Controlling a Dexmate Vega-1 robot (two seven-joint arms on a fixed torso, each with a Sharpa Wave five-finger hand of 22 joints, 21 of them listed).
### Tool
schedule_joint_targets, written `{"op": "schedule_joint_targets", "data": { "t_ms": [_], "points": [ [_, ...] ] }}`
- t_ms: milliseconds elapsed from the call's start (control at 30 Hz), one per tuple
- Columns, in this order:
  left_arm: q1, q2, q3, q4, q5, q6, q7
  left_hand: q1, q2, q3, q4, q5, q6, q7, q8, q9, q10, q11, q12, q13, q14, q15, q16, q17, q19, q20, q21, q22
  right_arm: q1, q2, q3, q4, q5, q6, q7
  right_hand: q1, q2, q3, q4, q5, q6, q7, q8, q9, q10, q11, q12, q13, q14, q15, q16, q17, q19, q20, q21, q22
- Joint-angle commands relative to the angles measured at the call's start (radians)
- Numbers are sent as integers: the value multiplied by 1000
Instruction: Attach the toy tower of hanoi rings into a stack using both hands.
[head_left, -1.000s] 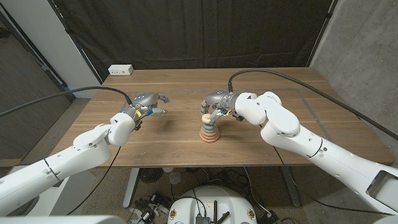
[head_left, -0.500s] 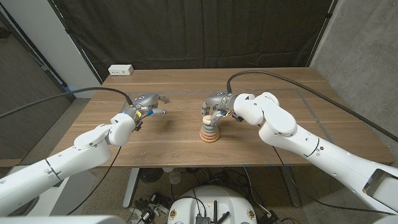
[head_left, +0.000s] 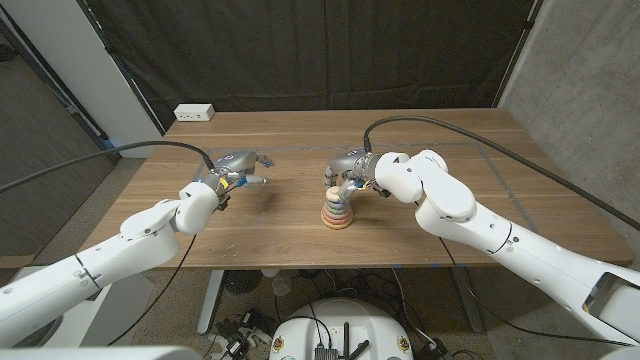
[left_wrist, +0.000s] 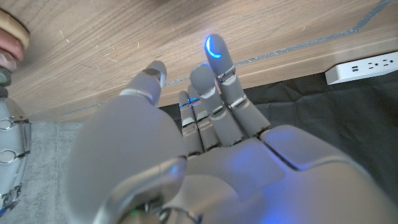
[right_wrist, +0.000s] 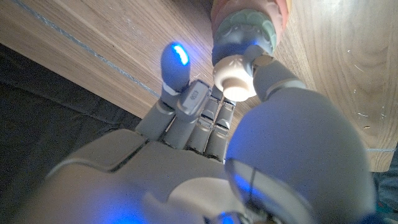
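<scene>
The ring stack (head_left: 337, 211) stands upright near the table's middle: pastel rings that narrow upward to a cream knob (head_left: 331, 191). My right hand (head_left: 351, 168) hangs over it from the right. In the right wrist view its thumb (right_wrist: 274, 78) and fingers (right_wrist: 186, 99) close around the cream knob (right_wrist: 234, 77) above the green ring (right_wrist: 245, 28). My left hand (head_left: 238, 167) hovers to the stack's left, well apart from it. Its fingers (left_wrist: 214, 74) are spread and it holds nothing. An edge of the stack (left_wrist: 11, 38) shows in the left wrist view.
A white power strip (head_left: 194, 113) (left_wrist: 365, 65) lies at the table's far left corner. The wooden table (head_left: 430, 220) has bare wood around the stack. A dark curtain hangs behind the table, and a concrete wall rises on the right.
My right arm has shifted slightly towards the stack, with its hand staying at the knob. The left hand and the stack have not visibly moved.
</scene>
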Motion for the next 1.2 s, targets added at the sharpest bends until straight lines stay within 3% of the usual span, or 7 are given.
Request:
{"op": "schedule_joint_targets", "data": {
  "t_ms": [33, 400, 667, 967, 1200],
  "points": [
    [-15, -6, 8, 8, 5, -6, -9, 11, 1, 6, 3, 1, 8, 2, 0, 3, 11, 2, 1, 3, 7, -23, 4, 2, 1, -93, 8, -1, -19, -6, 20, -2, 18, -9, -14, 31, 66, -2, 7, 6, 12, 0, 8, 2, 61, -42, 7, 70, -2, -1, -2, 4, -2, -6, -1, 0],
    [-21, -10, 14, 12, 9, -8, -13, 11, 3, 8, 4, 1, 13, 3, 2, 4, 14, 2, 2, 7, 4, -23, 1, -1, -1, -93, 8, -1, -43, -22, 38, -15, 44, -19, -56, 32, 70, -1, 7, 10, 15, 6, 9, 3, 65, -35, 7, 72, -5, -1, -3, 4, -3, -6, -3, -2],
    [-12, -9, 12, 10, 6, -3, -9, 12, 3, 8, 3, 0, 17, 1, 3, 5, 18, 2, 2, 9, 6, -23, 2, -4, 0, -94, 8, -1, -43, -26, 29, -15, 37, -21, -61, 32, 69, -2, 6, 12, 8, -4, 7, 3, 57, -43, 4, 74, -8, -1, -3, 4, -4, -6, -5, -5],
    [-3, -5, 5, -2, 7, 3, -2, 13, 4, 9, 3, -1, 16, 0, 2, 7, 20, -5, 3, 14, 3, -23, 1, -7, -1, -94, 8, -1, -47, -33, 22, -25, 8, -15, -62, 31, 35, -10, 0, 12, -91, 7, -31, 7, -41, -37, -17, 69, -26, -1, -7, 5, -11, -6, -7, -12],
    [9, -1, -4, -3, -3, 2, 5, 13, 4, 10, 3, -1, 17, -1, 2, 7, 18, -4, 0, 12, 2, -23, 1, -8, -2, -94, 8, -1, -47, -29, 17, -25, -18, -15, -44, 28, 15, -13, 1, 8, -141, 13, -47, 16, -90, -37, -20, 64, -41, -1, -11, 4, -21, -6, -11, -16]
  ]
}}
